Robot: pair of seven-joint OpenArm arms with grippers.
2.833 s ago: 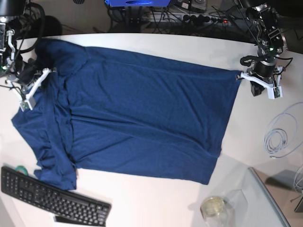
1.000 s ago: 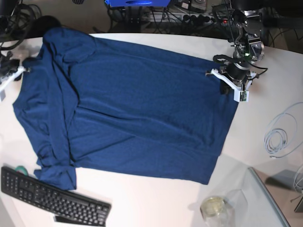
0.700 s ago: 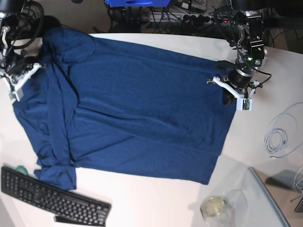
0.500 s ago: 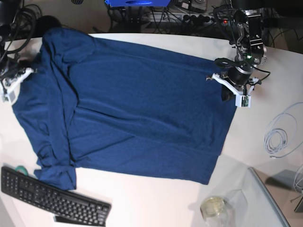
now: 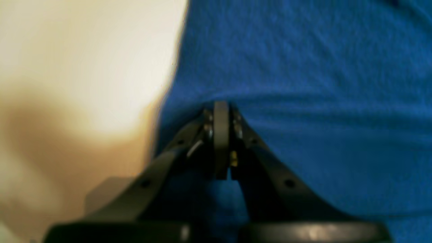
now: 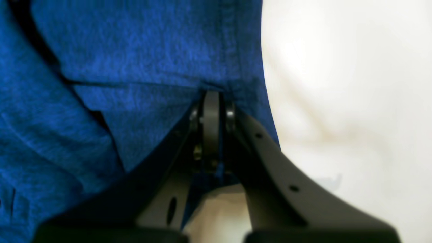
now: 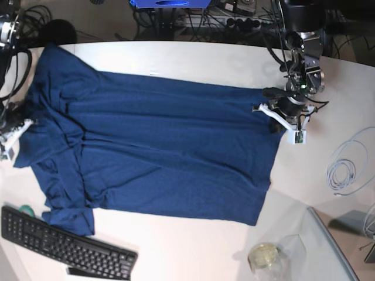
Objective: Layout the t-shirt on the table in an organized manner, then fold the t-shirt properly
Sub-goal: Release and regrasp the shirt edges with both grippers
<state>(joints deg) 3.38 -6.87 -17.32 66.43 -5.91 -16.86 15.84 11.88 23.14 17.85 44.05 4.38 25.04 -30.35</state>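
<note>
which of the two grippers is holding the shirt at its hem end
The left gripper, gripping the t-shirt at its straight hem end; the right gripper grips the sleeve end.

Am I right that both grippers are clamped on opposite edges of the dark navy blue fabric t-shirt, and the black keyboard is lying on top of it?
Not quite. The black keyboard lies on the white table beside the dark navy blue fabric t-shirt, not on it, as the base view shows. The rest holds: the left gripper and right gripper are each shut on an edge of the shirt.

The t-shirt (image 7: 164, 152) is soft matt knit cloth with a fine heathered texture. The table (image 7: 193, 58) is smooth and white. The keyboard (image 7: 64, 246) is matt black plastic.
</note>
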